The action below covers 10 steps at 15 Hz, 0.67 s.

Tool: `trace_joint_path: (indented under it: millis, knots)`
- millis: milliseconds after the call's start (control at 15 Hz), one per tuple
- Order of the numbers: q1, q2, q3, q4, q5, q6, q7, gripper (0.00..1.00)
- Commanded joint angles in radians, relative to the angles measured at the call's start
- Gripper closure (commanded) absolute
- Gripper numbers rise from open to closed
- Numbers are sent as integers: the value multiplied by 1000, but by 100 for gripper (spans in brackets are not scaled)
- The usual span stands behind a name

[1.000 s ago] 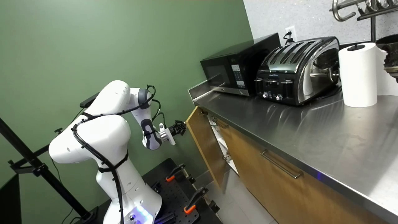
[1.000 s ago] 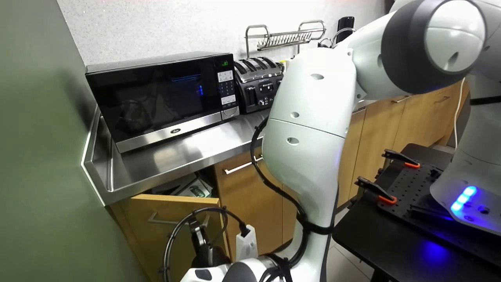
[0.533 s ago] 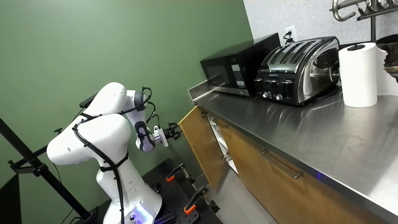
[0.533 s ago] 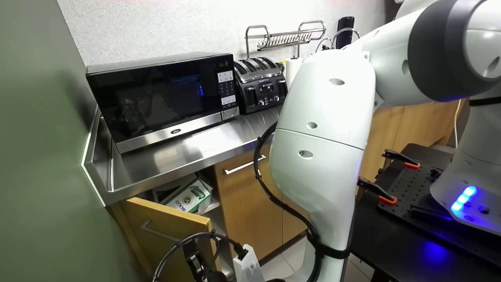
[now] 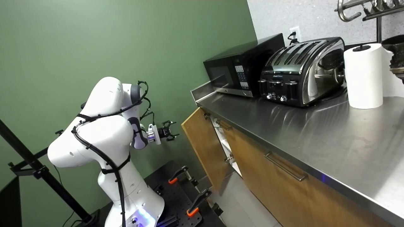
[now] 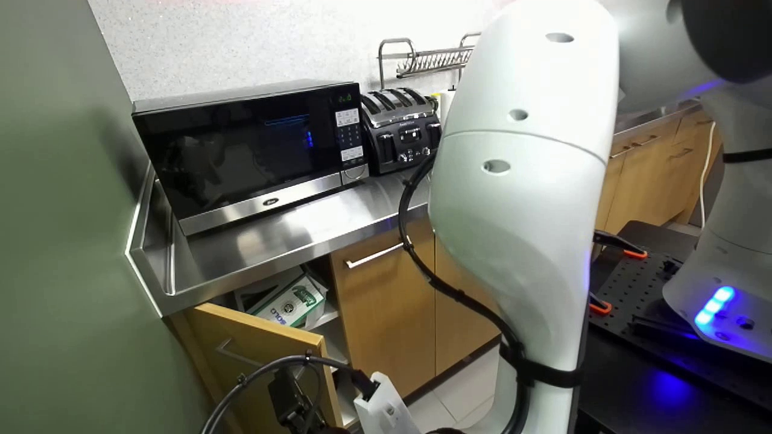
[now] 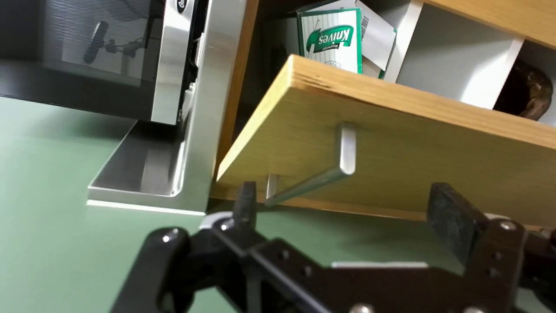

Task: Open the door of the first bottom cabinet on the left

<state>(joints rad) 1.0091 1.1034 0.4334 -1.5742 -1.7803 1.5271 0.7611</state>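
Flat brown wood-grain door [image 5: 206, 145], standing ajar, silver bar handle [image 7: 311, 185] on its face, end effector [image 5: 175, 129] spread, near both

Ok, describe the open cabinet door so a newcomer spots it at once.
Find the black microwave on the steel counter, beside the green wall. Below that corner is the wooden door. It stands swung out; the neighbouring wooden fronts are shut.

The door [image 5: 205, 146] is smooth wood, faintly grained, with a soft sheen, its bar handle [image 7: 308, 186] satin metal. The counter [image 5: 284, 132] is shiny, steel-like metal. The microwave [image 6: 241, 150] is glossy with metal trim [image 6: 232, 211], the toaster [image 5: 301, 71] partly polished metal; the towel roll [image 5: 364, 78] is matt paper, the arm [image 6: 525, 211] smooth and plastic-looking
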Motion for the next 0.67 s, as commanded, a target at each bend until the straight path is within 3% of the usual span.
trace_joint_path:
  millis: [0,333,600]
  knots:
    - [-5,-167,20,-142,85,10,-5,0]
    - [-76,-397,53,-279,227,87,28,0]
    - [-170,-607,49,-404,303,233,46,0]
